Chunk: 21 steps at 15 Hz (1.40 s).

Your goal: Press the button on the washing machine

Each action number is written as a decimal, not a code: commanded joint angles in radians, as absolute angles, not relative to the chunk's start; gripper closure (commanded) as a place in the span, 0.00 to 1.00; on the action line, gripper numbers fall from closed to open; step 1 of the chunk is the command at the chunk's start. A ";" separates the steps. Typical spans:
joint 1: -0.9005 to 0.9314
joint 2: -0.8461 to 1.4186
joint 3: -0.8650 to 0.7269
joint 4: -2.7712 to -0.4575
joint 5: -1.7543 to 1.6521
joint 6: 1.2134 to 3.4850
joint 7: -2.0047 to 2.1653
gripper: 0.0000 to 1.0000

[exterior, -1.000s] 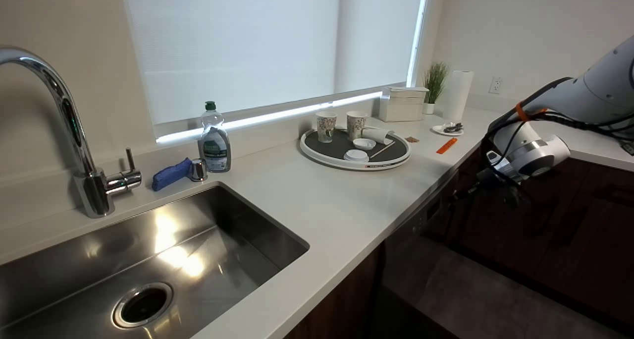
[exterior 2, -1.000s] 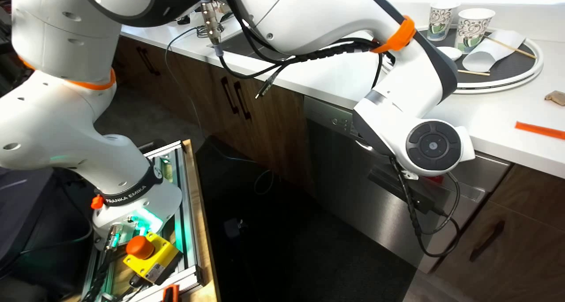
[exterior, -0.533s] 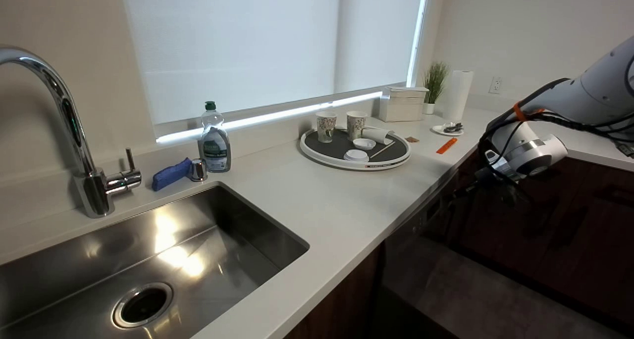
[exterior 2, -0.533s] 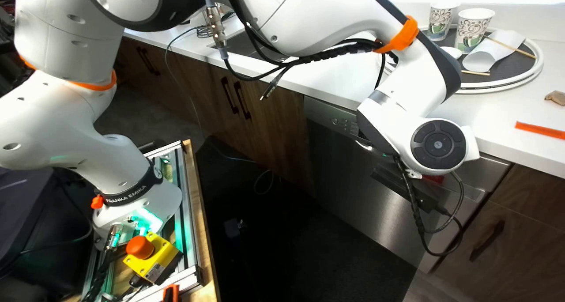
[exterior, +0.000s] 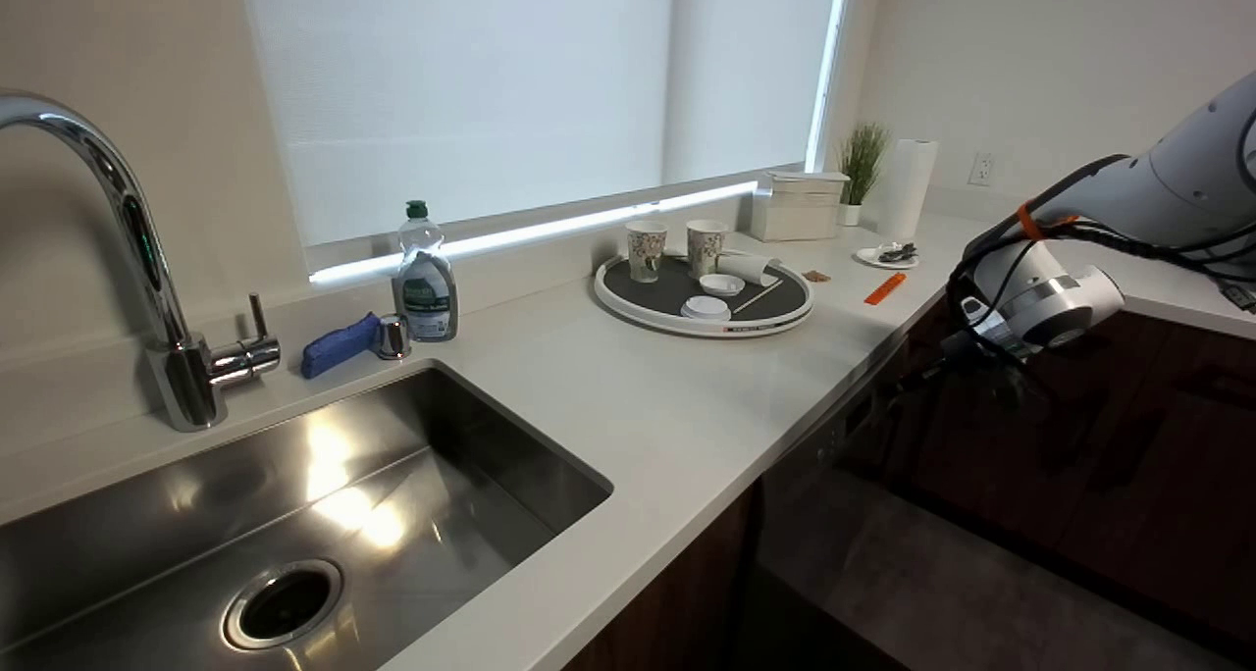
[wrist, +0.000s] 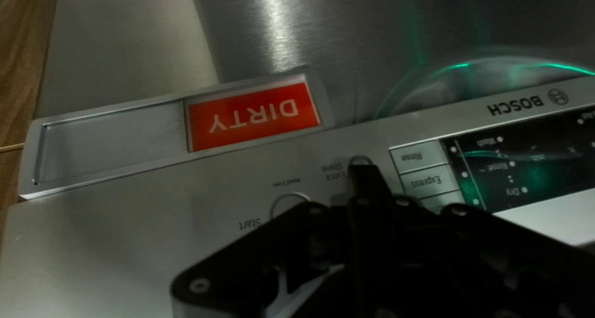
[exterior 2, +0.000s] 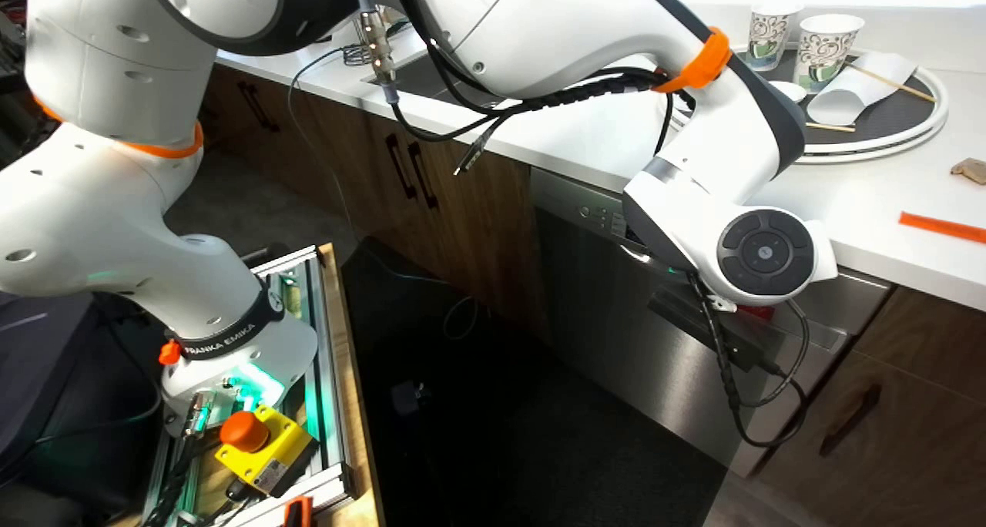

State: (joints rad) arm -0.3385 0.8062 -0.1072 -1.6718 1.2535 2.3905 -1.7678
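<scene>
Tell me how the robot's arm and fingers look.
The arm is rounded and mostly white, with dark grey parts, orange bands and black cables. A black collar at its foot reads FRANKA EMIKA; a round, dark button pad sits near its far end. The fingers are black and jointed, with round pins.

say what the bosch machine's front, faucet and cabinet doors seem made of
Bosch machine's front: likely brushed stainless steel, from its smeared glare. Faucet: glossy, probably chromed metal; sharp reflections. Cabinet doors: matte wood or wood-look laminate; grain shows.
</scene>
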 commanded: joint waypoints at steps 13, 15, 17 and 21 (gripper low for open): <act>-0.377 0.824 -0.055 -1.622 1.334 2.352 -1.629 1.00; -0.388 0.824 -0.047 -1.625 1.363 2.342 -1.641 1.00; -0.391 0.827 -0.050 -1.624 1.379 2.323 -1.638 1.00; -0.389 0.829 -0.058 -1.623 1.403 2.305 -1.636 1.00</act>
State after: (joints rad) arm -0.3862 0.8151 -0.0759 -1.6797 1.3478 2.3471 -1.6468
